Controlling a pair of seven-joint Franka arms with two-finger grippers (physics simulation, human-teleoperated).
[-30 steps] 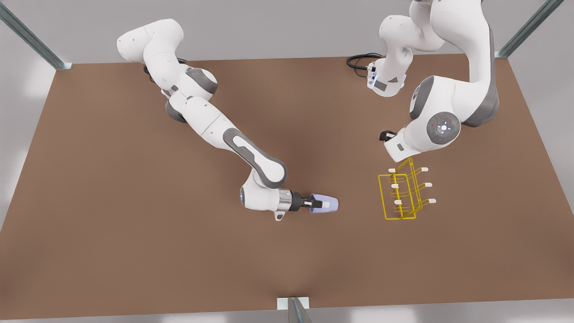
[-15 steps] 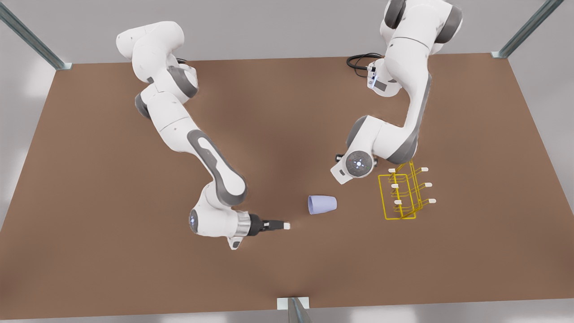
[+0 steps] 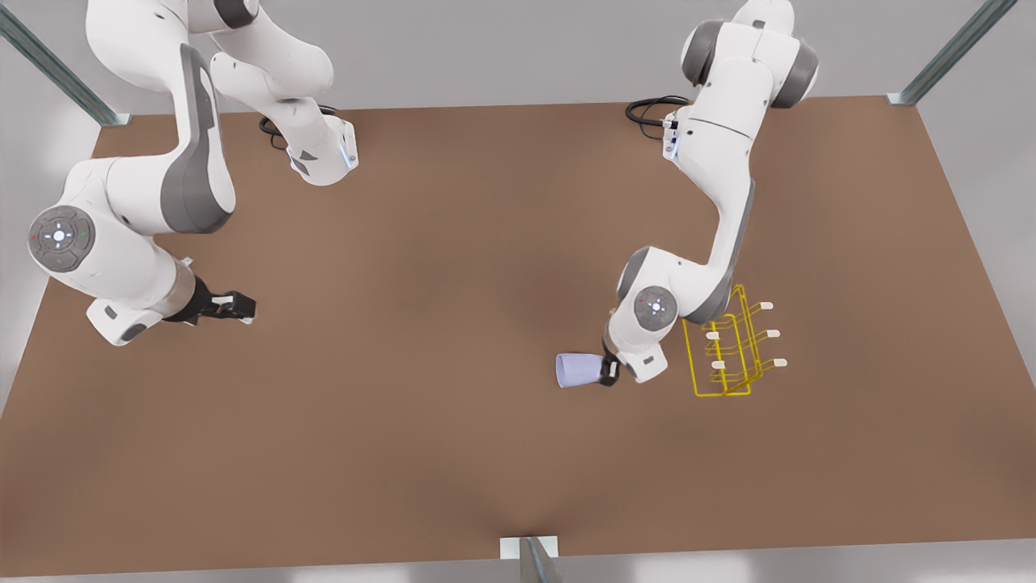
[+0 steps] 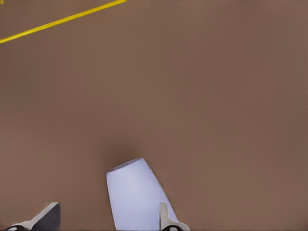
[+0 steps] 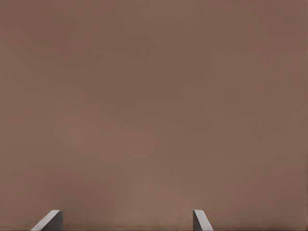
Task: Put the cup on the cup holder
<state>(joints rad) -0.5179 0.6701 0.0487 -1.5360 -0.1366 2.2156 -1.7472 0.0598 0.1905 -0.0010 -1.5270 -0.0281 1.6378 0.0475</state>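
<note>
Small pale lavender-blue tapered cup (image 3: 578, 370) lies on side on brown table (image 3: 453, 453), apart from yellow wire cup holder (image 3: 732, 350). Left gripper (image 3: 609, 371) open around its narrow end. Right gripper (image 3: 235, 306) open, waiting over bare tabletop toward front view's left.

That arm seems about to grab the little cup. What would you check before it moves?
1. Cup lying on its side on the table: ok.
2. Left hand at the cup, fingers open: ok.
3. Cup centred between the fingers: not ok, it sits nearer one.
4. Grip made: not ok, not yet shut.
5. Cup holder upright, prongs free: ok.
6. Right hand open, waiting far away: ok.
</note>
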